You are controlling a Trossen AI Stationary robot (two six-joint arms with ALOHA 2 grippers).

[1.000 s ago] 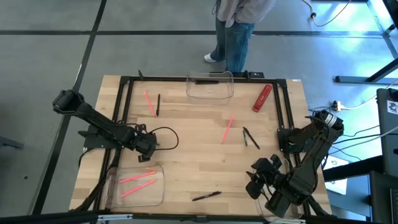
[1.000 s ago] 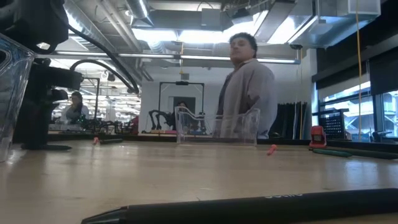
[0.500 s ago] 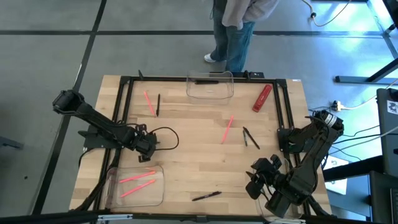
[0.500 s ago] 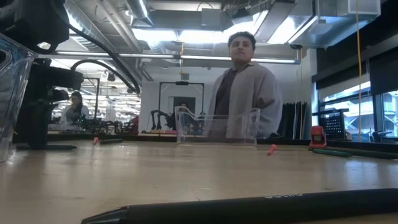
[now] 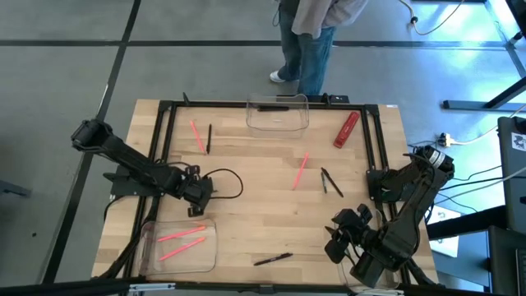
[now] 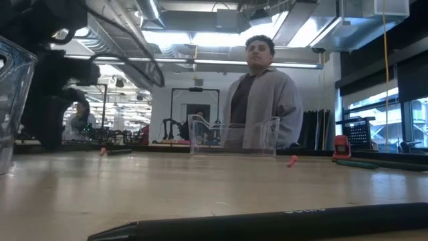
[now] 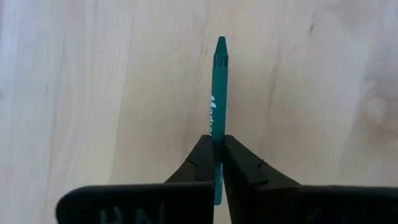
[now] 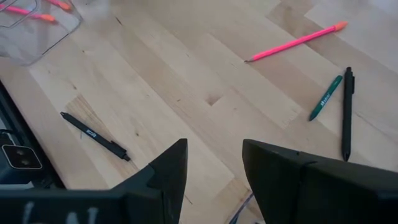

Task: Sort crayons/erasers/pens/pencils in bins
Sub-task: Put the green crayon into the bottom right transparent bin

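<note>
The left gripper is closed tight on a thin teal-green crayon with white lettering, its pointed tip sticking forward over the pale wooden table. The right gripper waits partly open, empty.

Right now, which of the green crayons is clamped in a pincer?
The green crayon pinched in the left pincer, near the left bin. The other green crayon lies loose beside a black pen.

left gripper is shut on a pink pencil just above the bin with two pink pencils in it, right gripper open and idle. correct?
Not quite. The left gripper is shut on a green crayon, not a pink pencil; the left wrist view shows it. The rest holds: it sits just above the bin holding two pink pencils, and the right gripper is open and idle.
</note>
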